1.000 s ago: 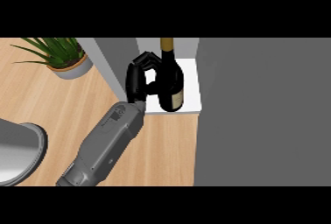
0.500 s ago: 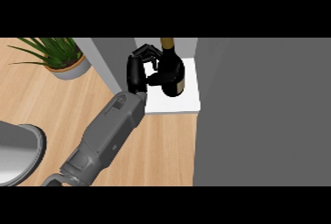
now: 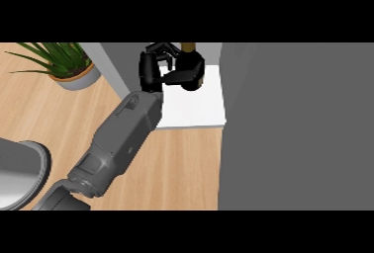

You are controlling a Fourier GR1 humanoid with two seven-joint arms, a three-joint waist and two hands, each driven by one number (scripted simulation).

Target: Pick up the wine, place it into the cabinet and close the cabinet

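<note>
Nearest the bottom edge, a rounded grey object (image 3: 18, 170) is sitting at the far left on the wooden counter (image 3: 182, 168); what it is cannot be told. Just beside it, a grey forearm (image 3: 120, 143) is coming in from the lower left and slanting up and to the right across the counter.

Further on, the forearm is crossing the front left corner of the cabinet's white shelf (image 3: 196, 111), which is lying level with the counter. A broad grey panel (image 3: 292, 123) is filling the right side of the view and bordering the shelf's right edge. A narrower grey wall (image 3: 110, 62) is bounding the cabinet's left side.

Toward the back of the shelf, the left hand (image 3: 150, 71) is holding the wine bottle (image 3: 194, 71). Its palm is facing right and its fingers (image 3: 162, 49) are curling round the bottle's dark body, with the bottle on the right side of the hand. The bottle's brown neck (image 3: 188, 47) is pointing toward the top edge, and the bottle is inside the cabinet's opening, above the rear part of the white shelf. Whether its base is touching the shelf cannot be told.

Farthest left, well apart from the hand, a green potted plant (image 3: 70, 69) is standing on the counter outside the cabinet's left wall.
</note>
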